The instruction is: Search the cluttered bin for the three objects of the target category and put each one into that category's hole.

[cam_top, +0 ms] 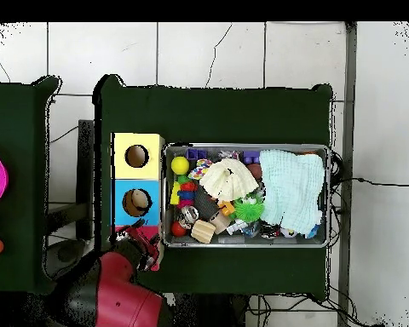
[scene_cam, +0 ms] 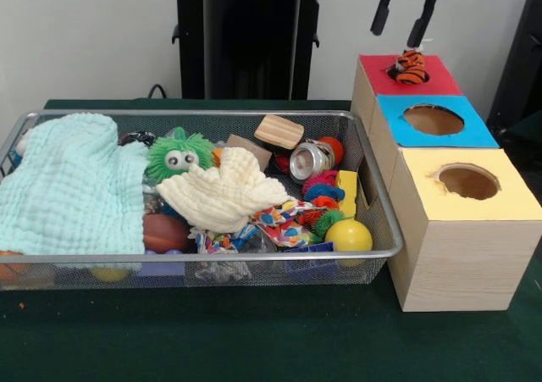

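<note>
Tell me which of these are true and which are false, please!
1. The tiger toy sits in the red hole. True.
2. The gripper is holding the tiger toy. False: it is open and hangs above the toy, not touching it.
3. The yellow ball lies in the bin. True.
4. The blue hole has a toy sticking out of it. False: nothing sticks out of it.
5. A pale green cloth covers one end of the bin. True.
6. The green fuzzy toy sits on the yellow box. False: it is in the bin, beside the green cloth.
</note>
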Tool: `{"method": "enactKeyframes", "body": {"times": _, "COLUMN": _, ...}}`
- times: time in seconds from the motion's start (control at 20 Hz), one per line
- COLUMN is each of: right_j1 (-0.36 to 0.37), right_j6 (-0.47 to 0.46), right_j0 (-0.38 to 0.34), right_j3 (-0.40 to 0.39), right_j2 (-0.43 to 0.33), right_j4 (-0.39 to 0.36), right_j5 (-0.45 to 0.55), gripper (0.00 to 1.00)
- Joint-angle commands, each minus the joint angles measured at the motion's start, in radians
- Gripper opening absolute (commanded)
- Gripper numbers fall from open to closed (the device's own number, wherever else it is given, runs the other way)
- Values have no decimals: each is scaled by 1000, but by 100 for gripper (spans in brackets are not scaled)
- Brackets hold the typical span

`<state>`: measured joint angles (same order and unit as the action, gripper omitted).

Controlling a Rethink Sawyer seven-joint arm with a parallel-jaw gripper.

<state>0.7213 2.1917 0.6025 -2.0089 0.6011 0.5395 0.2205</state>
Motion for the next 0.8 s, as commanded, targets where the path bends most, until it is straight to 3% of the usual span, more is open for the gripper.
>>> {"method": "enactKeyframes", "body": {"times": 0.05, "right_j1": -34, "right_j6": 116, "right_j0": -75, "right_j3": -128, "right_j2": -207, "right_j4": -68, "right_j5": -92, "gripper": 100}}
{"method": "enactKeyframes", "body": {"times": 0.45, "right_j1": -20, "right_j6": 136, "right_j0": -151, "right_j3": -162, "right_j2": -305, "right_j4": -95, "right_j5": -173, "gripper": 100}}
{"method": "enactKeyframes", "body": {"times": 0.8, "right_j1": 33, "right_j6": 140, "right_j0": -143, "right_j3": -167, "right_j2": -297, "right_j4": -93, "right_j5": -108, "gripper": 100}}
